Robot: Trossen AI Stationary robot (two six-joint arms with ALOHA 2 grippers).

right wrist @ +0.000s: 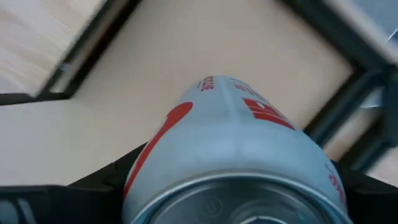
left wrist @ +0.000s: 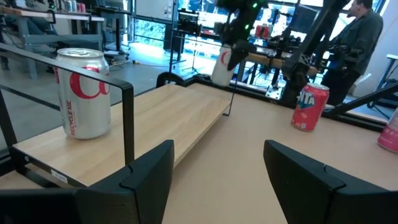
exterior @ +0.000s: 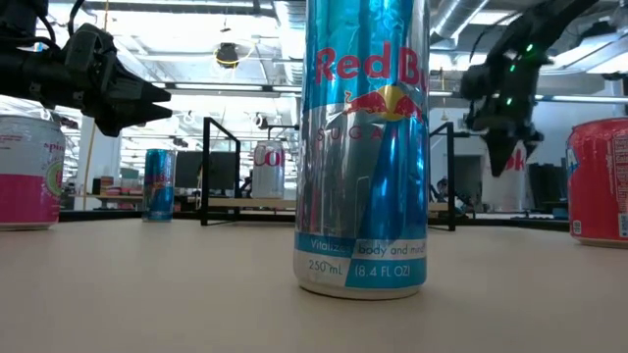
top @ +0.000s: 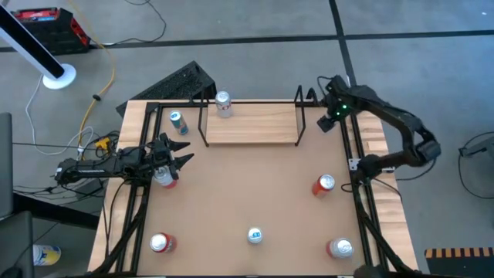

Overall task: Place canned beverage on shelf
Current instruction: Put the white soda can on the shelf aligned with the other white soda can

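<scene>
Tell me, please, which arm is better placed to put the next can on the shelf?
The right. Its gripper holds a silver can beside the right end of the shelf. The left gripper is open and empty, above a can farther away.

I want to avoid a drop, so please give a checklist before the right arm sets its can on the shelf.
1. Held can clamped in right gripper: ok.
2. Held can over the shelf: not ok, it is beyond the right end.
3. Free room on shelf: ok, only the shelved can stands there, leftward.
4. Left gripper clear of shelf: ok, open at table's left.
5. Held can upright: ok, roughly.
</scene>
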